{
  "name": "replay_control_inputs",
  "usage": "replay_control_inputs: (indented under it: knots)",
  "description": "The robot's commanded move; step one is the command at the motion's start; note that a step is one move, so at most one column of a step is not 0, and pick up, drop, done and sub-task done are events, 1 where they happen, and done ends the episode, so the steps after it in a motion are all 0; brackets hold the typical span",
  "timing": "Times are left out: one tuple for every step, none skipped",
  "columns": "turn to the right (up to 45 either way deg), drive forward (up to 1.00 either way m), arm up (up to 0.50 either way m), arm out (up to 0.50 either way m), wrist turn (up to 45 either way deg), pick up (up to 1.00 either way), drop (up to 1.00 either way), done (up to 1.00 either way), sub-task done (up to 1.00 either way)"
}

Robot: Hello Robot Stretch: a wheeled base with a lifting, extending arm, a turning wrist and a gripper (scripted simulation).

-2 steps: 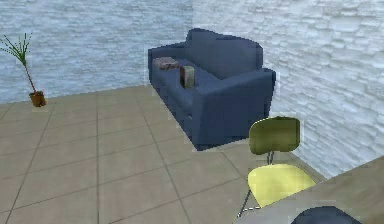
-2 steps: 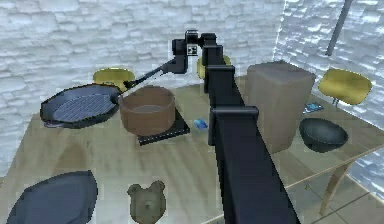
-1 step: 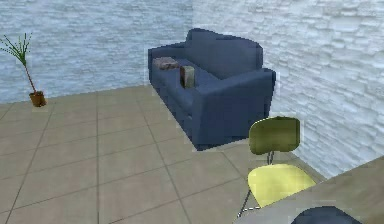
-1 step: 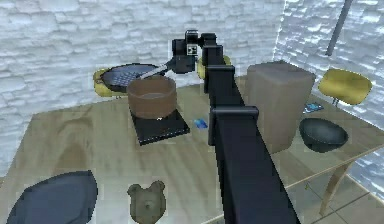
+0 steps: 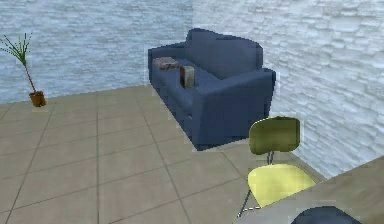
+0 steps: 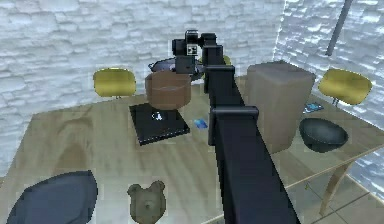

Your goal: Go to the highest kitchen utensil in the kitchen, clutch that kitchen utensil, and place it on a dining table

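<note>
Wood-grain dining table (image 6: 60, 130), pale tan, with 1 dark arm (image 6: 235, 130) laid across it from the near edge toward the far side. Item 1, the gripper (image 6: 182, 55), sits at the arm's far end, past the table's middle. It cannot be told whether its jaws are spread or pressed together, nor whether it holds anything. Item 2, a brown rounded vessel (image 6: 167, 88), is just near and slightly left of the gripper and appears to stand on the table top; contact between the 2 cannot be judged. Item 3, the kitchen utensil: no shape can be named as it with confidence, and the brown vessel is only the likeliest candidate because it lies closest to the gripper. Item 4, a black flat slab (image 6: 160, 123), is just near of the vessel. Item 5, a tall tan box (image 6: 274, 105), stands right of the arm, with a dark bowl (image 6: 323, 133) farther right. Item 6, a small bear-shaped figure (image 6: 146, 200), is at the near edge. Judged step: setting down. The governing relation is that bare table top lies left of the gripper, beyond the vessel and slab, while the box blocks the right.
</note>
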Motion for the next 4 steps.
replay_control_inputs:
  knots:
    - [0.0, 0.00, -0.32, 0.00, 0.0, 0.00, 0.00, 0.00, 0.00]
    - [0.0, 0.00, 0.00, 0.00, 0.0, 0.00, 1.00, 0.00, 0.00]
    - [0.0, 0.00, 0.00, -0.10, 0.0, 0.00, 0.00, 0.00, 0.00]
    - [0.0, 0.00, 0.00, 0.00, 0.0, 0.00, 0.00, 1.00, 0.00]
